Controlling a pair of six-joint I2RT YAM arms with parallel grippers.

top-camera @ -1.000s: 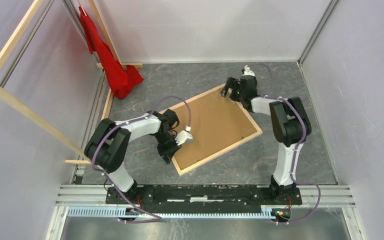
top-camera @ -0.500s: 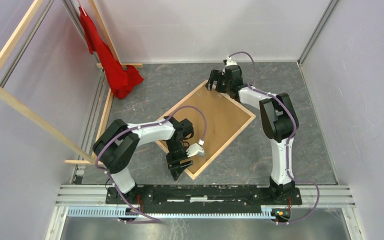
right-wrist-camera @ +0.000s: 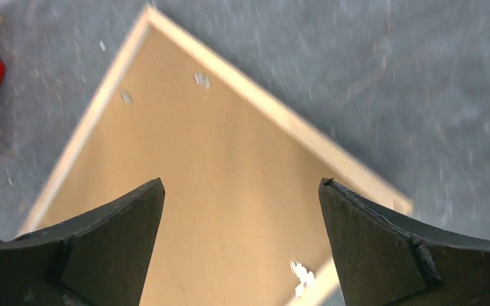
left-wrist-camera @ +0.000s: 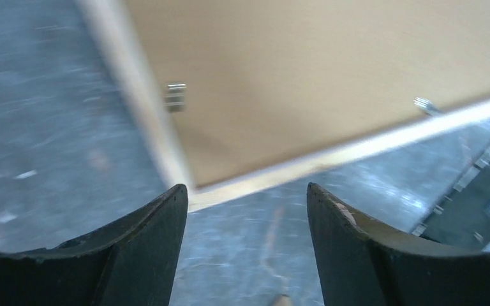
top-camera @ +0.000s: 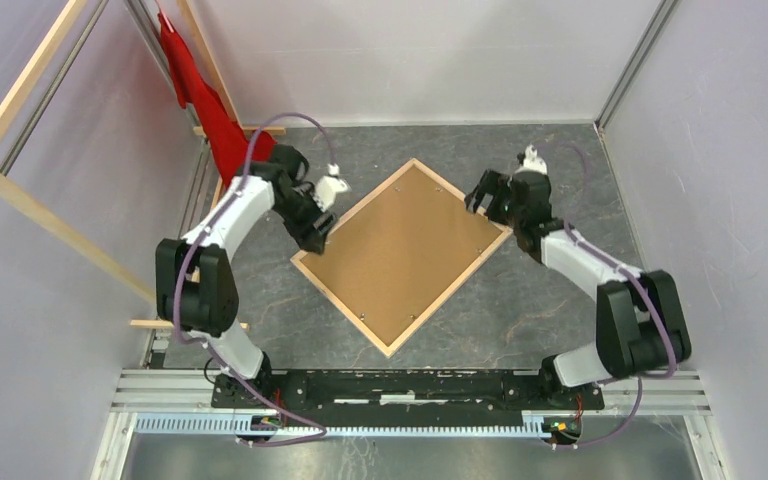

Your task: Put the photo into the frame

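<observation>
One frame (top-camera: pixel 354 211), holding one brown board (top-camera: pixel 400 250); one red cloth (top-camera: pixel 215 120); at least three pale beams (top-camera: pixel 60 233), the full number hard to tell. Two arms, the left arm (top-camera: pixel 222 225) and the right arm (top-camera: pixel 585 262); one gripper on each, the left gripper (top-camera: pixel 318 232) and the right gripper (top-camera: pixel 478 201); two fingers (left-wrist-camera: pixel 134 255) on each, four in all. Metal clips (right-wrist-camera: pixel 201 80) on the board: three in the right wrist view, two in the left wrist view; the whole count cannot be told.
</observation>
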